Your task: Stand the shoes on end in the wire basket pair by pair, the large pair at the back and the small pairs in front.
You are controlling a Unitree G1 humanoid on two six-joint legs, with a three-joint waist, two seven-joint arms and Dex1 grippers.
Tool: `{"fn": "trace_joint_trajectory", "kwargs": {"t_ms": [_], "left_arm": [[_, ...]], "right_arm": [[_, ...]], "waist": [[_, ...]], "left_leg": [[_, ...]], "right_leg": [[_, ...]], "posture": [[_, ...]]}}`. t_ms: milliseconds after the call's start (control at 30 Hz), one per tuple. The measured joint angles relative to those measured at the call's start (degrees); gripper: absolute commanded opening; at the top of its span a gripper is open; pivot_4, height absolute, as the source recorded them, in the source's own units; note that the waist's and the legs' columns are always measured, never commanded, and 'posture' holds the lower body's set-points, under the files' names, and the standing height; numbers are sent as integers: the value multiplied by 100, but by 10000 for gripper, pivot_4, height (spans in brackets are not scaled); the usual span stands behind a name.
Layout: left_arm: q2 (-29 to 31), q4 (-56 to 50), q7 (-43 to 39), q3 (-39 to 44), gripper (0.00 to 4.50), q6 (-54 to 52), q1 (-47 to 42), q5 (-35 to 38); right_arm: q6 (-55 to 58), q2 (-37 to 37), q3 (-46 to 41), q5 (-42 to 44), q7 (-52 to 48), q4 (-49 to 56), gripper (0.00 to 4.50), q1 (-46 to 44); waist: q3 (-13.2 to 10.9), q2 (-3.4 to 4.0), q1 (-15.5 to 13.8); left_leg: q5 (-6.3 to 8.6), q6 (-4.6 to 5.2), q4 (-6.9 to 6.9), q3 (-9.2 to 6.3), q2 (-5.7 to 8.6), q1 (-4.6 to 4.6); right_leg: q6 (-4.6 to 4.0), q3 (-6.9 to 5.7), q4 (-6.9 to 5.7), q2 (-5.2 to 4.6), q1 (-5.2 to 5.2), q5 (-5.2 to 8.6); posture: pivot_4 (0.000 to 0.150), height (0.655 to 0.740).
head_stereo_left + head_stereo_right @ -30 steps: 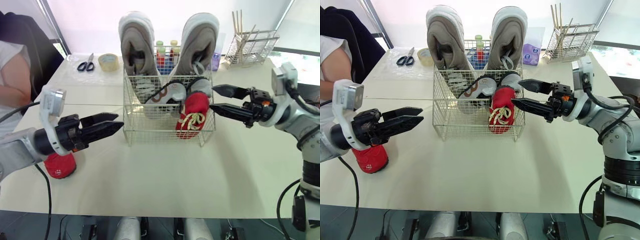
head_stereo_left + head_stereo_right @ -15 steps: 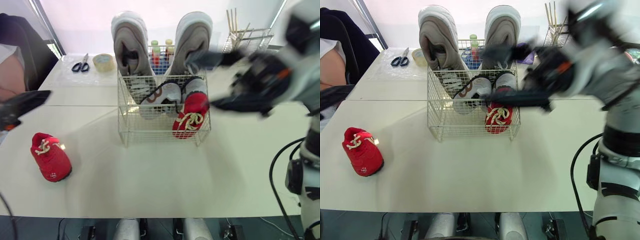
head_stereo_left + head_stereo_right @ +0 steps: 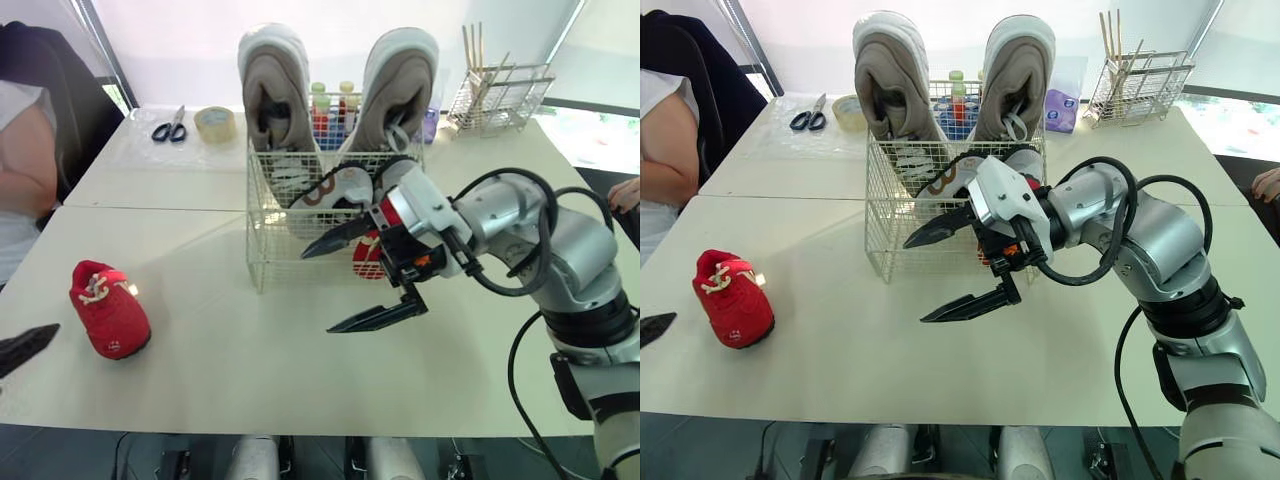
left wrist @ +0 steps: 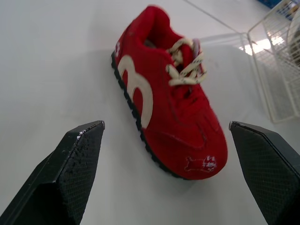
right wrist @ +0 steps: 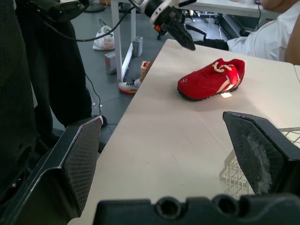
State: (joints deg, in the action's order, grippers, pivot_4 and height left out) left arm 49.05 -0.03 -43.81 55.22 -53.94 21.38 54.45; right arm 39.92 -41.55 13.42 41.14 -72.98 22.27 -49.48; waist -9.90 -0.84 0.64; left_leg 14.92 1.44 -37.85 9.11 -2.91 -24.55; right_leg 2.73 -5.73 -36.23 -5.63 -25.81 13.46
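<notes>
A wire basket stands mid-table. The large grey pair stands on end at its back. In front of it are small white-and-brown shoes and a red shoe, partly hidden by my right arm. Its mate, a red shoe with white laces, lies loose on the table at the left. My right gripper hovers open in front of the basket, pointing left and holding nothing. My left gripper is open, low at the left table edge, just short of the loose red shoe.
Scissors and a tape roll lie at the back left. Bottles stand behind the basket, and a wire rack with sticks is at the back right. A person sits at the left. A hand shows at the right edge.
My right arm has swung from the basket's right side to its front, gripper pointing left. My left arm has drawn back to the lower left, uncovering the loose red shoe.
</notes>
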Motion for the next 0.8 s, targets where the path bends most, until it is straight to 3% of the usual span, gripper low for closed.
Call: {"fn": "trace_joint_trajectory", "kwargs": {"t_ms": [300,400,633,667,800], "left_arm": [[-25,696,290,-942,44007,454,-1317,-700],[-28,866,314,-1264,35727,569,-1503,-951],[-109,1198,416,-1423,2190,781,-1817,-1239],[-135,1211,441,-1412,459,771,-1850,-1242],[-267,1107,729,-1113,459,619,-1978,-1076]], "right_arm": [[-174,-37,78,-528,-72,-41,45000,78],[-171,-56,80,-637,-50,-49,45000,124],[-156,-60,70,-729,77,-46,45000,133],[-157,-60,69,-738,103,-48,45000,133],[-209,-62,50,-854,180,-163,45000,133]], "waist": [[7,-9,60],[7,-9,62],[7,-9,48],[7,-10,43],[10,-23,48]], "left_leg": [[-7,-12,17,15,0,-1],[-24,-39,24,16,0,-1],[-27,-40,42,14,-1,0],[-29,-42,42,14,-1,0],[-31,-45,41,13,-1,0]], "right_leg": [[-3,-3,1,-6,-18,-4],[-4,-8,1,-8,-23,-4],[-10,-15,0,-9,-29,-7],[-9,-17,0,-9,-29,-8],[-12,-58,0,-32,-27,-10]], "posture": [[1500,7352],[1500,7352],[1500,7352],[1500,7352],[1500,7352]]}}
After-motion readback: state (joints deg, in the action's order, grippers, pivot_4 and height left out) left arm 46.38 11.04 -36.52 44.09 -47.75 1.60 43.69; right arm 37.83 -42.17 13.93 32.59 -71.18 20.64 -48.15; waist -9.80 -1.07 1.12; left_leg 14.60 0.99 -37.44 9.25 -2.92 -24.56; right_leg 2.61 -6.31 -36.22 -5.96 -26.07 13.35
